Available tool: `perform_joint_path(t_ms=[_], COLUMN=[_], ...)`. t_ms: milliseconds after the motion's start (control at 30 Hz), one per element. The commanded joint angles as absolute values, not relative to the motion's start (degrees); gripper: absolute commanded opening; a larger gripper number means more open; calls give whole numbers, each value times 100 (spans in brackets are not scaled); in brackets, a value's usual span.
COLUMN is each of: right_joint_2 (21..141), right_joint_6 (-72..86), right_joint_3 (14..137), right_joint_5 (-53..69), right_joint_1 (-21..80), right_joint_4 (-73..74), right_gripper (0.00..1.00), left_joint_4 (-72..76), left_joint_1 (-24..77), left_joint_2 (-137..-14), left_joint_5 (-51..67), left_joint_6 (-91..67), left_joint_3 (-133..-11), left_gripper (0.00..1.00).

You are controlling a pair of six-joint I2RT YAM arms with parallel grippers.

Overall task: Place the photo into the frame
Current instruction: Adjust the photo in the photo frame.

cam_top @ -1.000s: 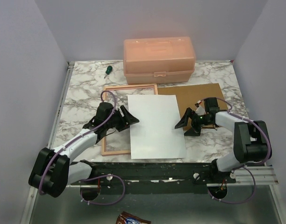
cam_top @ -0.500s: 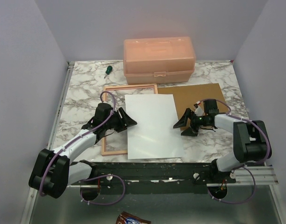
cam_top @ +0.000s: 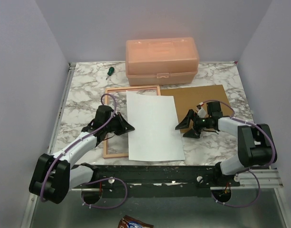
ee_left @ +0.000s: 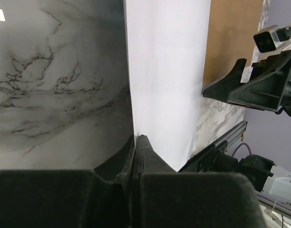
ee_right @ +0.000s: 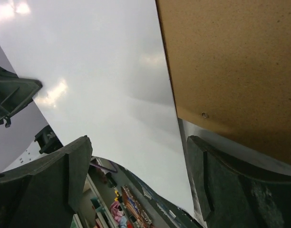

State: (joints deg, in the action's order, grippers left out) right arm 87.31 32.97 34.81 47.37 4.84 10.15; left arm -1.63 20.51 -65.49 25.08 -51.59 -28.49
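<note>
The photo lies with its plain white back up, covering the right part of the frame. The frame's pink top rail and left rail stick out from under it. My left gripper is shut on the photo's left edge; in the left wrist view the white sheet runs in between the closed fingertips. My right gripper stands open at the photo's right edge. In the right wrist view the sheet curves up between the spread fingers, with nothing gripped.
A brown backing board lies flat to the right of the photo, under my right gripper. A pink plastic box stands at the back, with a green screwdriver to its left. The marble table's near edge runs just below the photo.
The photo has slid left, further over the frame, and both grippers moved left with it. My left gripper has closed on its left edge. The right gripper stays open.
</note>
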Motion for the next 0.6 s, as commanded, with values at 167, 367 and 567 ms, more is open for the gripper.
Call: perform_joint_path(t_ms=[167, 367, 567], right_joint_2=[7852, 7655, 7642], right_joint_6=[3149, 3047, 2952], right_joint_3=[3770, 3848, 3877], right_joint_5=[4275, 4176, 4165], right_joint_1=[519, 519, 519], right_joint_4=[1333, 1491, 1573], right_gripper=[96, 100, 100], left_joint_4=[-950, -1588, -2255], left_joint_1=[1646, 1329, 986], left_joint_2=[-5936, -5647, -5656], left_joint_5=[2651, 2672, 2630], left_joint_6=[-4709, -4364, -3800], left_joint_3=[-3277, -3567, -3949], left_gripper=[0, 0, 0])
